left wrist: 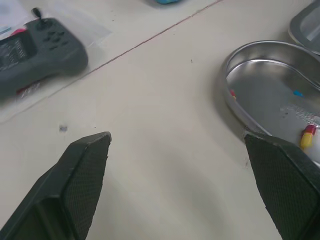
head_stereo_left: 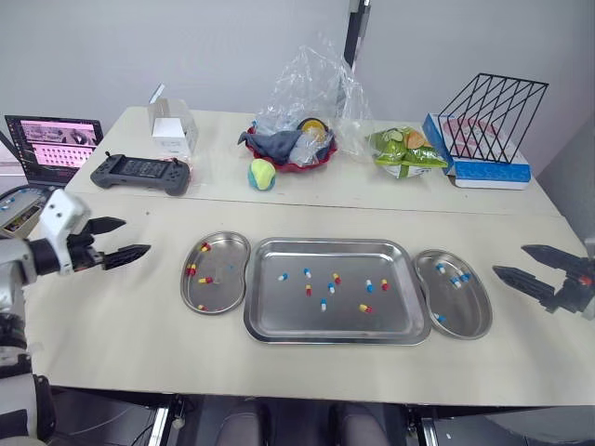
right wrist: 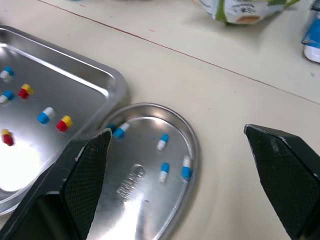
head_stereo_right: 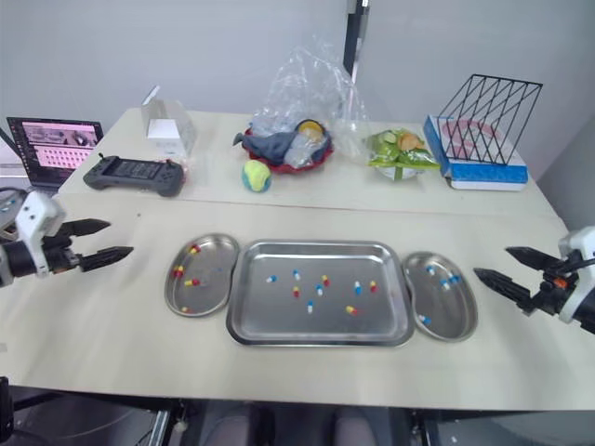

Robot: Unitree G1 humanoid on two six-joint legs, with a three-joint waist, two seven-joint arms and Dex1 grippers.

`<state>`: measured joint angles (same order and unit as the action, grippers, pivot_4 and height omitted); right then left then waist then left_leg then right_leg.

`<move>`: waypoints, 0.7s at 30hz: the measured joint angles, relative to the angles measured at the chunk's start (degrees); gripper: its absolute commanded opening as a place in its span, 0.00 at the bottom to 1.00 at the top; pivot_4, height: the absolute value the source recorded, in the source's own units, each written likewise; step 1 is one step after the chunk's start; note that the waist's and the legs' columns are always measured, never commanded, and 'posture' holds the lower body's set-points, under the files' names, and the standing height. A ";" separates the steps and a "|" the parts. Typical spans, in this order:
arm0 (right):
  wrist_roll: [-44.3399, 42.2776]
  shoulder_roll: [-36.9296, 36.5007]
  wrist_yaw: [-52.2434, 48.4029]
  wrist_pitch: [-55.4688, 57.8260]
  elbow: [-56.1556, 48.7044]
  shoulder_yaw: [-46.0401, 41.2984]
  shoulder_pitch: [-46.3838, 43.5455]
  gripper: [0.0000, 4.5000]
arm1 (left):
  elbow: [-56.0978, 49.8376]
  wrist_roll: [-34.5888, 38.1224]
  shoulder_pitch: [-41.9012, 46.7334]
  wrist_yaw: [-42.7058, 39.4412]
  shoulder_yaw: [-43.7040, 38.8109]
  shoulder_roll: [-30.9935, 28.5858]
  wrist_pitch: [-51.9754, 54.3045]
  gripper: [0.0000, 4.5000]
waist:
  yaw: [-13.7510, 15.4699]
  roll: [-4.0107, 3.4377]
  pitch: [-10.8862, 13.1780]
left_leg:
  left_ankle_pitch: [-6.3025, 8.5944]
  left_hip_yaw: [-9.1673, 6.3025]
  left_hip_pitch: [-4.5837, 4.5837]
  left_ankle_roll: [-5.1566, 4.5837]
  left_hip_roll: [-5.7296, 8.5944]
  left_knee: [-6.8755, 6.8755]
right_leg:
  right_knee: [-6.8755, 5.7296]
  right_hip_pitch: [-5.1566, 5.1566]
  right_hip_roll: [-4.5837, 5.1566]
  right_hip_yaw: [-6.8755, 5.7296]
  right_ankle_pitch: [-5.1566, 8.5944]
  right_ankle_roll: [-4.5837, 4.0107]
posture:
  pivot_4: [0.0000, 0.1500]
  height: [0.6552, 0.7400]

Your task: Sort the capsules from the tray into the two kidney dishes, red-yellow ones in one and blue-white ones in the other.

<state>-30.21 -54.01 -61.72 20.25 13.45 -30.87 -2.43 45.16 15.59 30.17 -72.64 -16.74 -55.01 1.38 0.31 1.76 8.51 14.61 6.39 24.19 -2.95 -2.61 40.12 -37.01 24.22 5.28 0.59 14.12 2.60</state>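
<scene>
A steel tray [head_stereo_left: 270,316] in the middle of the table holds several red-yellow and blue-white capsules [head_stereo_left: 323,283]. On its left lies a kidney dish [head_stereo_left: 230,249] with red-yellow capsules [head_stereo_left: 203,280]. The kidney dish [head_stereo_left: 474,321] on its right holds blue-white capsules [right wrist: 162,171]. My left gripper [head_stereo_left: 125,239] hovers open, left of the left dish, with nothing between its fingers. Right of the right dish, my right gripper [head_stereo_left: 525,265] is open and empty too.
Behind the tray lie a black game controller [head_stereo_left: 139,172], a small white box [head_stereo_left: 170,136], a ball [head_stereo_left: 262,174], a red bowl under a clear bag [head_stereo_left: 302,116], a salad bag [head_stereo_left: 404,151] and a wire rack [head_stereo_left: 488,116] on a blue box. A laptop [head_stereo_left: 54,144] stands far left.
</scene>
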 measured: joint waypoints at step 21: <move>3.49 4.73 -1.19 5.13 -8.50 20.31 -15.45 1.00 | -30.97 16.33 -26.16 0.62 -12.86 2.05 15.22 0.99 | -1.49 -0.05 -0.01 | -0.02 -0.10 -0.20 0.08 -0.19 -0.26 | -0.07 0.11 0.02 0.14 -0.01 -0.12 | 1.00 0.77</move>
<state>-26.72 -49.28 -62.90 25.38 4.96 -10.56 -17.88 14.19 31.92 4.00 -72.02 -29.60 -52.96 16.61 -1.18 1.71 8.50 14.60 6.28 24.00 -2.87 -2.80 39.86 -37.08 24.33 5.30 0.74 14.11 2.47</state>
